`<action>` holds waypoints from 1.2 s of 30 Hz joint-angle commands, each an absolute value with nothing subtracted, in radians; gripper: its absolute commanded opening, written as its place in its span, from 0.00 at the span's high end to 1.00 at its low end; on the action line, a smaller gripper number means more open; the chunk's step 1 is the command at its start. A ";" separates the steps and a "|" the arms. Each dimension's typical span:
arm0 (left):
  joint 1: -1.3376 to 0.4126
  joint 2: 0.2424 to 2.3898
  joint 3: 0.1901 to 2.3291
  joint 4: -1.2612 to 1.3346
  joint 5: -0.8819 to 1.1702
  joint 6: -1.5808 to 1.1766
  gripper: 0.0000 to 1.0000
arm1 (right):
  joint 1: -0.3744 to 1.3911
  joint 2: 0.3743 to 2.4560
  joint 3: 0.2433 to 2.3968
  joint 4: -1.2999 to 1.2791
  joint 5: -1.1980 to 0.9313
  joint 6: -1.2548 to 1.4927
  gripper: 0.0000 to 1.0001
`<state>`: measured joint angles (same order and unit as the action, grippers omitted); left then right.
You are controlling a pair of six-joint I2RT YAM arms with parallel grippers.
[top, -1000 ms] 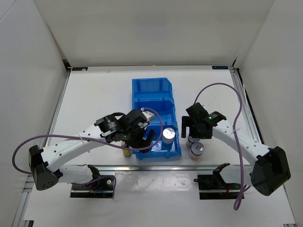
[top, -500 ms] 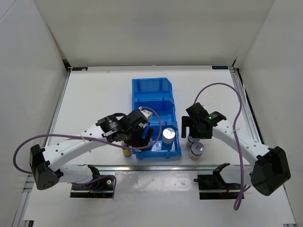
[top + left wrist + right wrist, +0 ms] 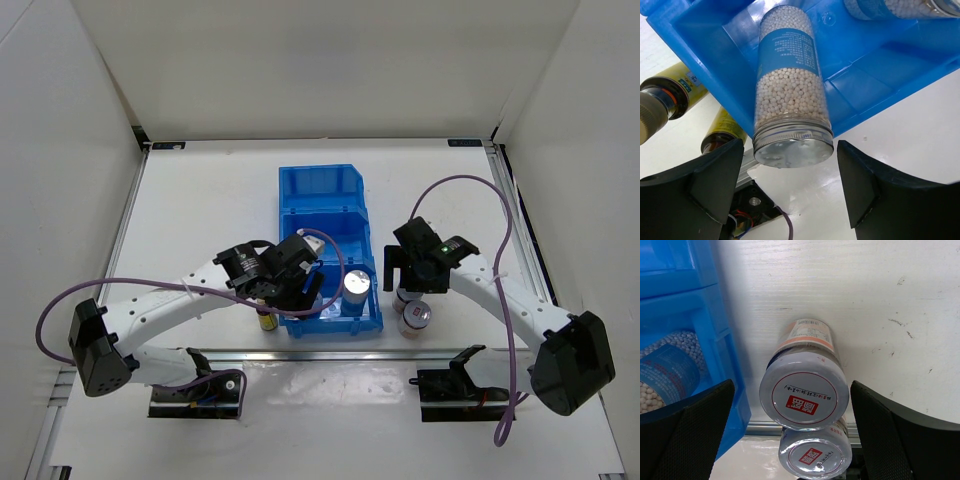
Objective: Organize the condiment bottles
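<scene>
The blue bin (image 3: pixel 325 215) holds two silver-topped white-blue cylinders in its near compartment. One cylinder (image 3: pixel 790 95) stands between my left gripper's (image 3: pixel 790 185) open fingers with gaps on both sides. The other (image 3: pixel 357 287) stands beside it and also shows in the left wrist view (image 3: pixel 895 7). Two amber gold-capped bottles (image 3: pixel 670 95) (image 3: pixel 722 132) stand outside the bin's left wall. My right gripper (image 3: pixel 792 425) is open and straddles a white jar (image 3: pixel 805 385) without touching it. The second jar (image 3: pixel 815 452) stands just nearer, against the first.
The bin's middle and far compartments (image 3: pixel 320 185) look empty. A metal rail (image 3: pixel 330 352) runs along the table's front edge, close in front of the jars and amber bottles. White walls enclose the table on three sides.
My left arm has shifted slightly to the right over the bin's near compartment. The right arm and the bottles have not visibly moved.
</scene>
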<state>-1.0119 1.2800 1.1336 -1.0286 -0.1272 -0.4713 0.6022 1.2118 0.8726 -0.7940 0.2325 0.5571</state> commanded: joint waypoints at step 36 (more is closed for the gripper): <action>-1.017 1.368 1.262 -0.992 -0.152 -0.417 0.44 | 0.598 1.164 0.859 -0.802 0.242 0.541 0.00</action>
